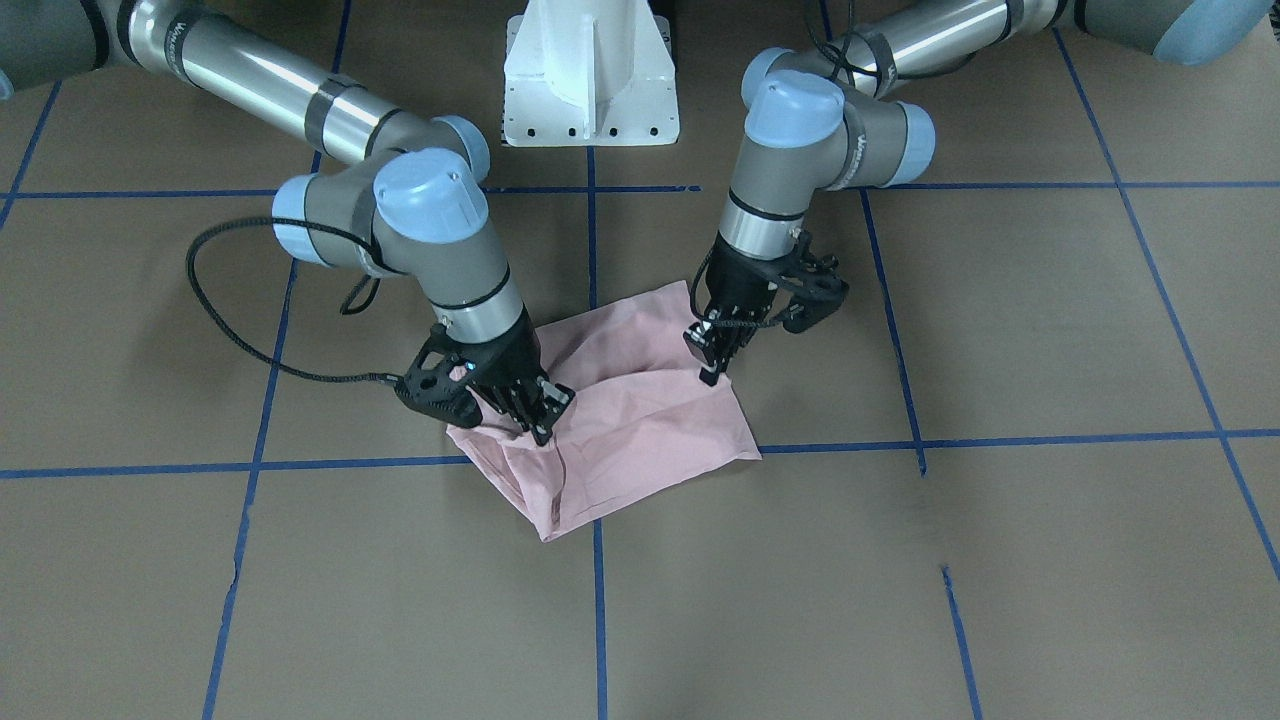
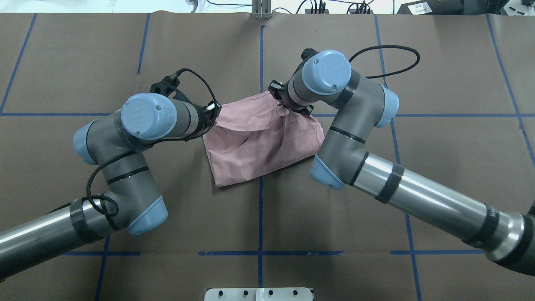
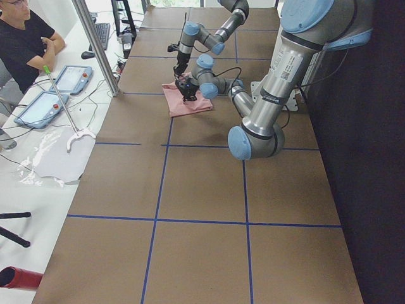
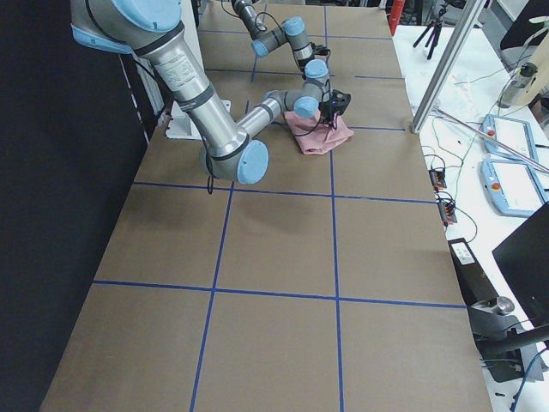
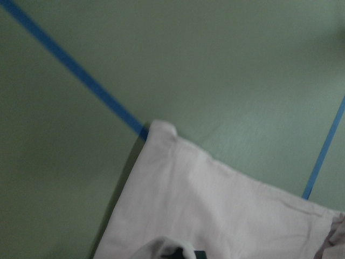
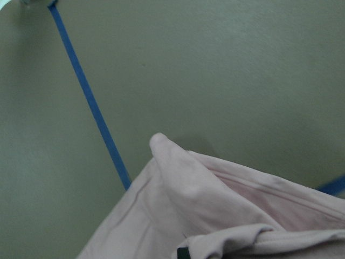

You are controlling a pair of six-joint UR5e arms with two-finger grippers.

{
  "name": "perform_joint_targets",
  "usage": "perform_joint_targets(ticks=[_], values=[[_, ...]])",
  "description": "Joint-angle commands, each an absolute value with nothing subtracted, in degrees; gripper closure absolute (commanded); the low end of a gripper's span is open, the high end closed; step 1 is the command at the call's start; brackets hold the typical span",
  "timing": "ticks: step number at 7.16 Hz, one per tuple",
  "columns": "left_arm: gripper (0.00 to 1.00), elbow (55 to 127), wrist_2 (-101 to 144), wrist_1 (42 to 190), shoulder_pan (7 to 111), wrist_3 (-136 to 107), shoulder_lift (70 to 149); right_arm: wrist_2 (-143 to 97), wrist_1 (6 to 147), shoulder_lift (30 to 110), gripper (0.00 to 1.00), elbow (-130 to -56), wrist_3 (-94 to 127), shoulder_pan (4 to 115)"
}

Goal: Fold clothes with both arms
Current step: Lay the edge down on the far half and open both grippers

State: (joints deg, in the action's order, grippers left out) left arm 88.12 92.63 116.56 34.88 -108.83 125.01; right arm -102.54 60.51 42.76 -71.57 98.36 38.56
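Observation:
The pale pink T-shirt [image 1: 640, 420] lies folded into a rumpled, plain pink rectangle at mid-table [image 2: 259, 142]; no print shows. My left gripper [image 1: 711, 372] comes down on its edge on the robot's left [image 2: 210, 112], fingers together on a pinch of fabric. My right gripper [image 1: 543, 428] grips a raised fold at the far edge [image 2: 281, 105], and creases run toward it. In both wrist views the pink cloth [image 5: 215, 205] [image 6: 215, 210] bunches up at the bottom edge by the fingers. Both side views show the shirt [image 3: 186, 101] [image 4: 322, 137] small under the two arms.
Brown table paper with a grid of blue tape lines [image 1: 598, 600] surrounds the shirt. The white pedestal base [image 1: 590, 80] stands on the robot's side. Off the table's far side, a seated person [image 3: 25, 38] and tablets [image 3: 63, 79] sit at a white bench.

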Motion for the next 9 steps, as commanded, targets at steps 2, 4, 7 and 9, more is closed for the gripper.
perform_joint_targets(ticks=[2, 4, 7, 9], values=[[0.0, 79.63, 92.99, 121.55, 39.11, -103.98, 129.11, -103.54, 55.37, 32.7, 0.0, -54.86, 97.82, 43.14], [0.0, 79.89, 94.38, 121.55, 39.98, -103.54, 129.02, -104.75, 55.46, 32.61, 0.0, -54.31, 98.08, 45.07], [0.0, 87.5, 111.67, 120.5, 51.72, -82.53, 122.04, -118.62, 67.51, 40.13, 0.0, -66.04, 80.87, 57.52], [0.0, 93.31, 116.62, 113.43, 63.58, -53.77, 115.52, -120.67, 88.4, 54.07, 0.0, -83.32, 46.42, 67.36]])
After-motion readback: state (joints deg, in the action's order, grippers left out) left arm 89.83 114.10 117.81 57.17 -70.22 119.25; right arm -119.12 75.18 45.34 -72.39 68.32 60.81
